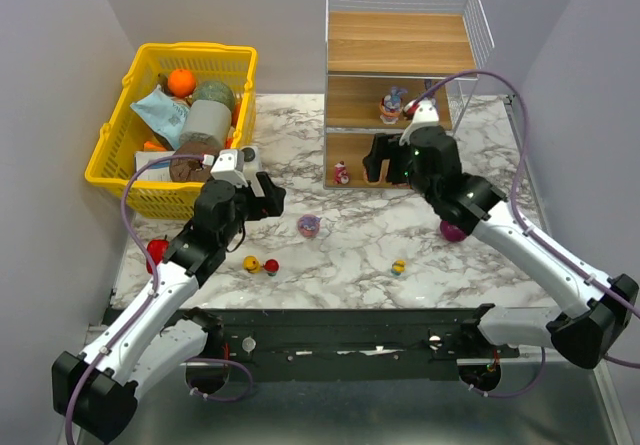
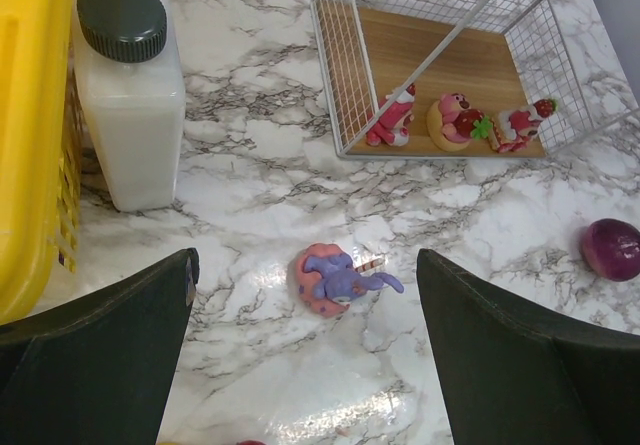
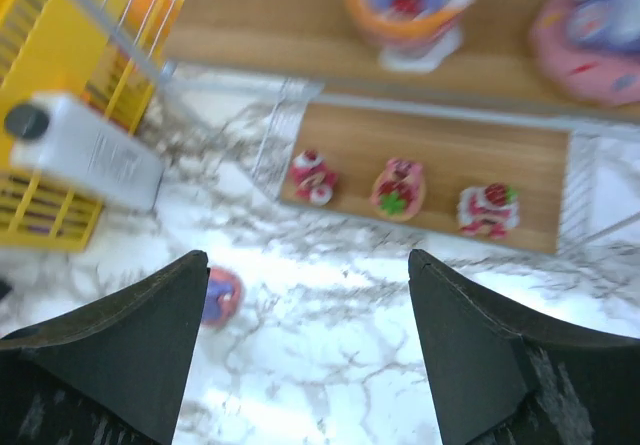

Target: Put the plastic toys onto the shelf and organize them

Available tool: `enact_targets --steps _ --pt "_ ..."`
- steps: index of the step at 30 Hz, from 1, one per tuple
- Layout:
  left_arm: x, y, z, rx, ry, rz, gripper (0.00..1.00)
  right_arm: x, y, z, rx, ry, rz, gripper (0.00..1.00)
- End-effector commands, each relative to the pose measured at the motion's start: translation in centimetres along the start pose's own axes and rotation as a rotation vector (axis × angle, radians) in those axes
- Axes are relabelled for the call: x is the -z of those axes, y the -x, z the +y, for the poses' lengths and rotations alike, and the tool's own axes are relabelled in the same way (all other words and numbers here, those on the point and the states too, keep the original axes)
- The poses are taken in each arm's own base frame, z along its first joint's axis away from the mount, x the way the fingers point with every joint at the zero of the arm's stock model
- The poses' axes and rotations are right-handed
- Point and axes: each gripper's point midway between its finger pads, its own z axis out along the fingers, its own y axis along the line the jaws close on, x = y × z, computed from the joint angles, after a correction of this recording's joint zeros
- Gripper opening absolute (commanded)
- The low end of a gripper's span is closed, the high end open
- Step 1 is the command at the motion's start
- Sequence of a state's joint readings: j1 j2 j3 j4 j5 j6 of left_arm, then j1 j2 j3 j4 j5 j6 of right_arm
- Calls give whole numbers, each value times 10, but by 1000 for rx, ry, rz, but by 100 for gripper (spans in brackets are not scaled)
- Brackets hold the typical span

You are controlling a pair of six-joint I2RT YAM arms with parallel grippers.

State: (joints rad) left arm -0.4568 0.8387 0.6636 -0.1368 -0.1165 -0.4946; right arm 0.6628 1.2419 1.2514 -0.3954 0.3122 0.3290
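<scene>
left hand [image 2: 305,260] spread wide near purple toy [image 2: 340,278], bottle [image 2: 130,105] beside basket [image 2: 30,135]

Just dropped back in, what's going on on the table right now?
Toys are going onto the shelf. The left gripper hangs open over a purple bunny toy lying on the table; the right gripper, also open and empty, faces the shelf's lower boards. Three pink-red toys stand on the bottom board, two larger toys on the middle board. Three small dolls lie loose toward the table's front edge.
</scene>
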Motion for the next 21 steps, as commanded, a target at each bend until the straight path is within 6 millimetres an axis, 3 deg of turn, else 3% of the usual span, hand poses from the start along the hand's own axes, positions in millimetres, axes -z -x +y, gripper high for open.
enact_targets --steps 1,2,9,21 --pt "2 8 12 8 51 -48 99 -2 -49 44 69 158 59 88" --pt "3 8 13 7 53 -51 99 2 -63 62 74 199 72 88" --pt "12 16 13 9 65 -60 99 -6 -140 107 2 153 154 88" --pt "55 18 10 17 42 -34 99 -39 -242 139 -19 26 217 98"
